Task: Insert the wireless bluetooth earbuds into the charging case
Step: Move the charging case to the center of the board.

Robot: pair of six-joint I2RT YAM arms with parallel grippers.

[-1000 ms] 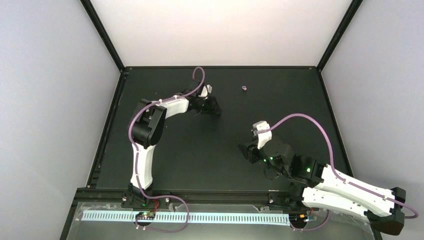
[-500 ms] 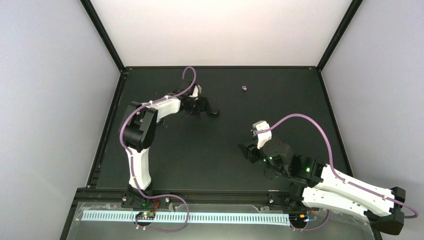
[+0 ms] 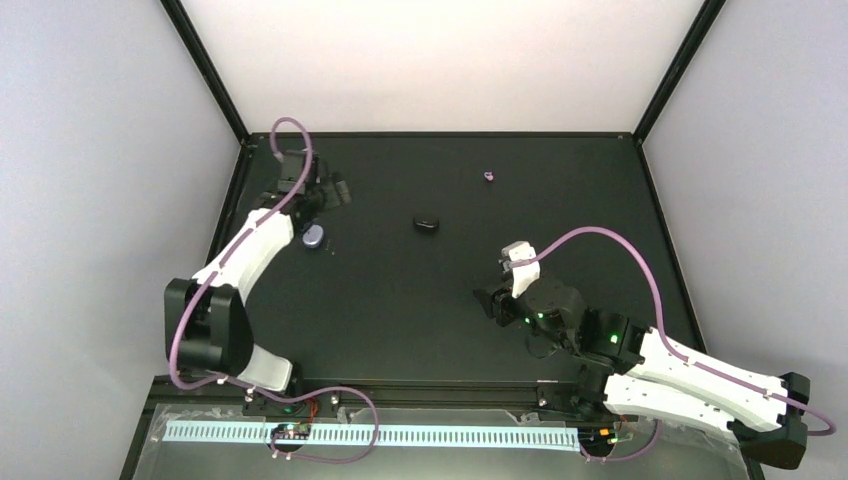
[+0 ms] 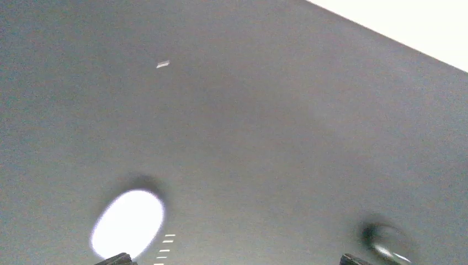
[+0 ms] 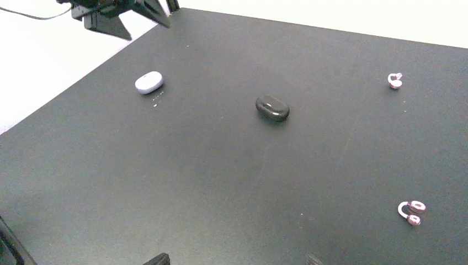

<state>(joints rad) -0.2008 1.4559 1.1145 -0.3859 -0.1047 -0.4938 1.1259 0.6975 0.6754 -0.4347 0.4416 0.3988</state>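
The charging case (image 3: 427, 223) is a dark, closed pebble lying alone at mid-table, also seen in the right wrist view (image 5: 272, 107). One pale purple earbud (image 3: 489, 177) lies beyond it toward the far edge (image 5: 394, 80). A second earbud (image 5: 411, 212) rests near my right gripper's right side. My left gripper (image 3: 340, 190) hovers at the far left corner, jaws wide open and empty (image 4: 234, 259). My right gripper (image 3: 487, 305) stays low at right of centre, open with nothing between its fingers (image 5: 236, 259).
A pale lavender oval object (image 3: 313, 236) lies on the black table (image 3: 400, 320) just below the left gripper, glaring white in the left wrist view (image 4: 128, 223). Black frame posts and white walls border the table on three sides.
My left arm swung from mid-table to the far left corner, opening and leaving the dark case on the table. The lavender oval came into sight. The right arm barely moved.
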